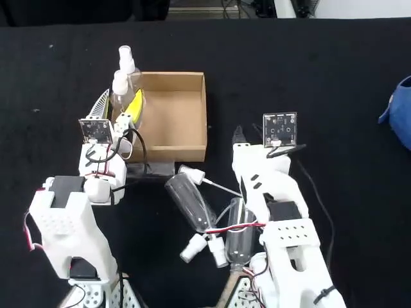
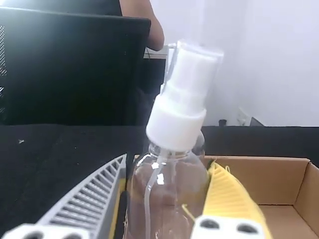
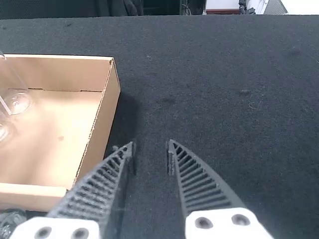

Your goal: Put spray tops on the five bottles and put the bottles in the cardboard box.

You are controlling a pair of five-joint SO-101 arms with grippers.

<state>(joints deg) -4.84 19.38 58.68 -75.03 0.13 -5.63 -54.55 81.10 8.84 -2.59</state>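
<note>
1. We take the cardboard box (image 1: pixel 173 115), open-topped on the black table (image 1: pixel 334 77), as the landmark for all positions.
2. The left gripper (image 1: pixel 122 96) sits at the box wall nearest the left arm. Its grey and yellow fingers are clenched around a clear bottle.
3. The right gripper (image 3: pixel 150 144) hangs over bare table just beside the opposite wall of the box. Its jaws are parted and grasp nothing.
4. The held bottle (image 2: pixel 164 189) stands upright at that same box wall, with a white spray top fitted. We cannot tell whether its base is inside the box.
5. A second capped bottle (image 1: pixel 128 64) stands upright just behind the held one, by the box's far corner.
6. Three more clear bottles (image 1: pixel 189 202) (image 1: pixel 239 234) lie on their sides on the table in front of the box, between the arms.
7. A loose spray top (image 1: pixel 192 174), with its thin tube attached, lies just in front of the box's near wall.
</note>
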